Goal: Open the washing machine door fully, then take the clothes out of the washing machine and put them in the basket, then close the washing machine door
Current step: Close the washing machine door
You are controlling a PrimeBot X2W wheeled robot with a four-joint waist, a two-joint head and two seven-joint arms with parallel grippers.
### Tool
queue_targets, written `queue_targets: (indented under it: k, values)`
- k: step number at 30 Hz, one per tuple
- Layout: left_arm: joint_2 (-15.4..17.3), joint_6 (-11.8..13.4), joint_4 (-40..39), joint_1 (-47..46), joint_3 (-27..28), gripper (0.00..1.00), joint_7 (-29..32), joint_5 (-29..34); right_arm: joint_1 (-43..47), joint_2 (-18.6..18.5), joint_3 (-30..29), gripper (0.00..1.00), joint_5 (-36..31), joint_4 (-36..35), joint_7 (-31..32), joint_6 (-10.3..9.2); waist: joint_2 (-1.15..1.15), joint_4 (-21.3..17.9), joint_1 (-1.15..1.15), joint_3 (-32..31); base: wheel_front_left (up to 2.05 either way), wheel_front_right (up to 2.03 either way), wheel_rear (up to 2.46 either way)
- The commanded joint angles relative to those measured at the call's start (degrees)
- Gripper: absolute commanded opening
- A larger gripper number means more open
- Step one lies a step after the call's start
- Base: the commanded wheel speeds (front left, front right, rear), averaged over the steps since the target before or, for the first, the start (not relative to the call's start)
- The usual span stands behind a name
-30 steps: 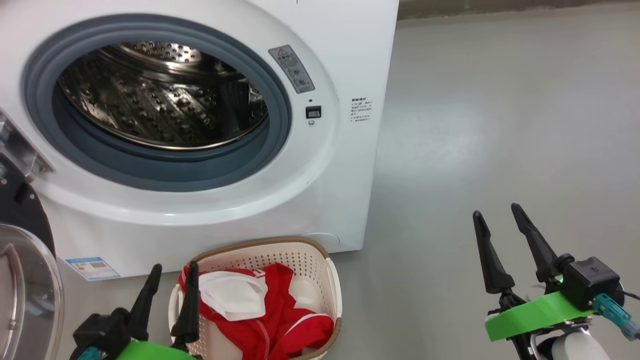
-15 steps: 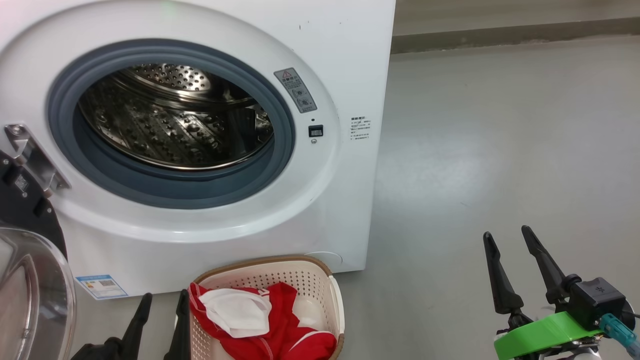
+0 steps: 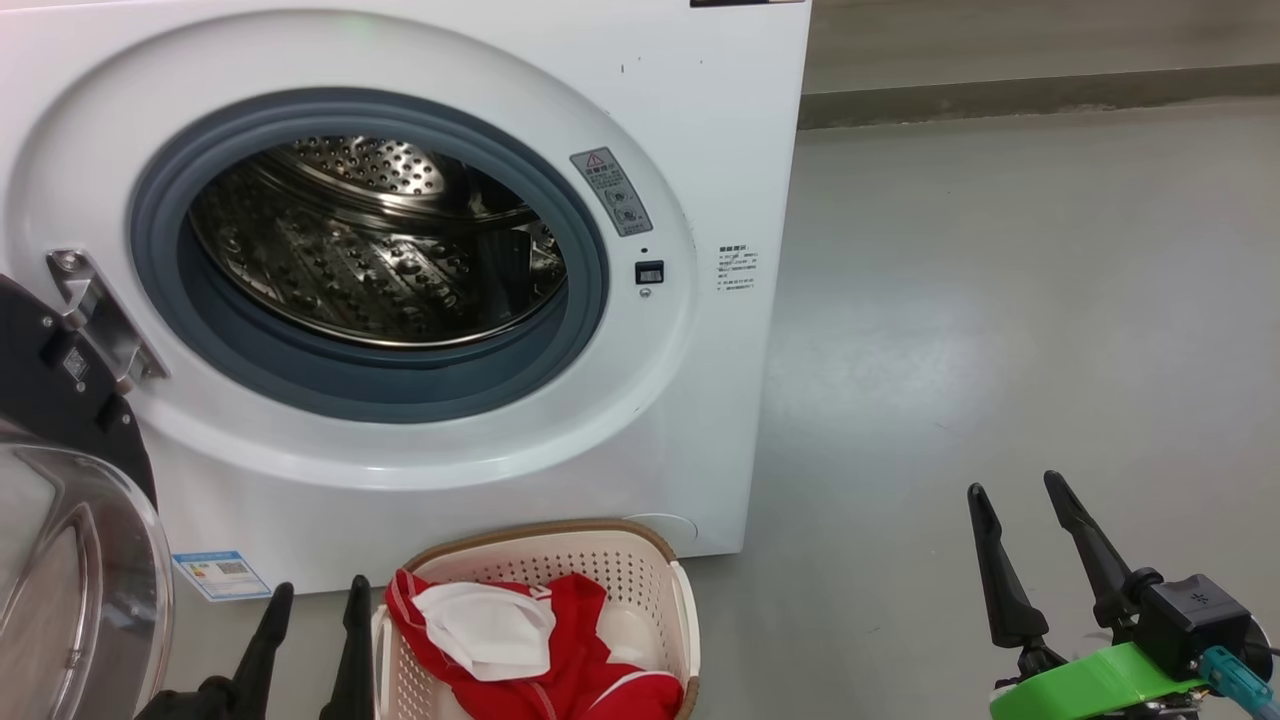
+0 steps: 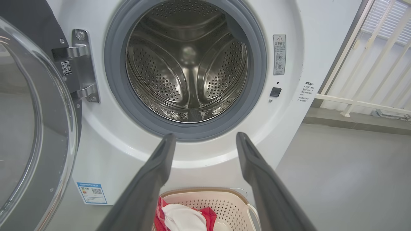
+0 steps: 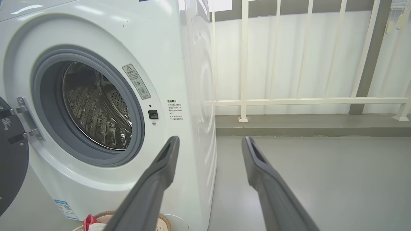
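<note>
- A smooth grey floor [image 3: 1000, 300] stretches toward 3 o'clock in the head view. In the right wrist view a white railing [image 5: 289, 101] stands against a pale wall beyond it.
- The washing machine [image 3: 700, 120] stands on this floor and takes up the head view from 9 to 12 o'clock. Its grey rubber ring frames the perforated steel drum [image 3: 380, 260].
- The washing machine door [image 3: 60, 560] is swung wide open at 8 o'clock. It hangs from a metal hinge [image 3: 100, 320] on the 9 o'clock side of the opening, with its clear glass bowl bulging outward.
- A small blue label [image 3: 222, 573] sits low on the machine's front, at 7 o'clock.
- The basket [image 3: 625, 565] rests on the floor at 6 o'clock, close against the machine's base and below the opening.
- The clothes [image 3: 580, 660] lie inside the basket as bunched red fabric, with a white cloth piece [image 3: 490, 625] on top.
- The left gripper [image 3: 320, 587] rises at 7 o'clock, just beside the basket's left side. Its fingers are spread as wide as they go and have nothing between them. I cannot tell whether the nearer finger touches the basket.
- The right gripper [image 3: 1014, 485] sits at 4 o'clock over bare floor, well apart from the machine and the basket. It is fully spread and holds nothing, and a green band [image 3: 1090, 675] wraps its base.
</note>
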Motion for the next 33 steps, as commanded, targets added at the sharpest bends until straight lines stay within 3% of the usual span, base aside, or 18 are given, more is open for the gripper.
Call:
queue_targets:
  k: [1, 14, 20, 27, 33]
  values:
    - [1.3, 0.5, -1.8, -0.8, 2.3, 1.00, -0.6, 0.4, -1.1, -0.5, 1.2, 1.00, -0.5, -1.6, -0.4, 0.36, 0.00, 0.1, 0.00, 0.1, 0.00, 0.00, 0.00]
    - [1.1, 1.8, -2.5, -0.9, 1.8, 1.00, -0.4, 0.6, -1.4, -0.5, 1.3, 1.00, -0.2, -1.5, -0.4, 0.36, 0.00, 0.5, 0.00, 1.3, -0.34, 0.34, 0.00]
    - [1.2, 2.1, -2.6, -1.2, 1.2, 1.00, 0.1, 0.7, -1.7, -0.5, 1.4, 1.00, -0.2, -1.5, -0.4, 0.36, 0.00, 0.6, 0.00, 1.8, -1.50, 1.50, 0.00]
    - [1.5, 0.1, -4.4, -1.3, 0.7, 1.00, -0.2, 0.1, -1.9, -0.5, 1.3, 1.00, -0.4, -1.4, -0.4, 0.36, 0.00, 0.9, 0.00, 2.2, -1.89, 1.89, 0.00]
    - [1.9, 0.9, -4.6, -1.0, 0.3, 1.00, -0.4, 1.8, -2.0, -0.5, 1.4, 1.00, -0.4, -1.3, -0.4, 0.36, 0.00, 1.4, 0.00, 2.3, -1.08, 1.08, 0.00]
